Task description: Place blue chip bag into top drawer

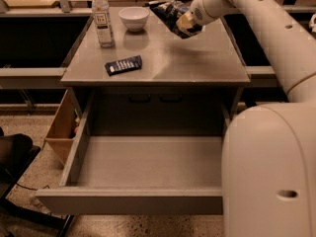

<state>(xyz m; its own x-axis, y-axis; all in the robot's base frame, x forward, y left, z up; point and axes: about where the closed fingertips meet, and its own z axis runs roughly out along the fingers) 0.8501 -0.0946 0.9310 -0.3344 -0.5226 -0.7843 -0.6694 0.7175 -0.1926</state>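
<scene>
The robot's hand (186,24) is clamped on the lower right edge of the blue chip bag (170,13), holding it tilted in the air above the rear right part of the grey worktop (197,63). The bag extends up and to the left of the hand, near a white bowl (134,18). A water bottle (101,16) and a flat dark-blue packet (123,64) sit to the left. Below, the top drawer (128,201) stands pulled out.

Crinkled glossy foil blue chip bag (169,12) in gripper (186,24) above matt table (197,63)
</scene>
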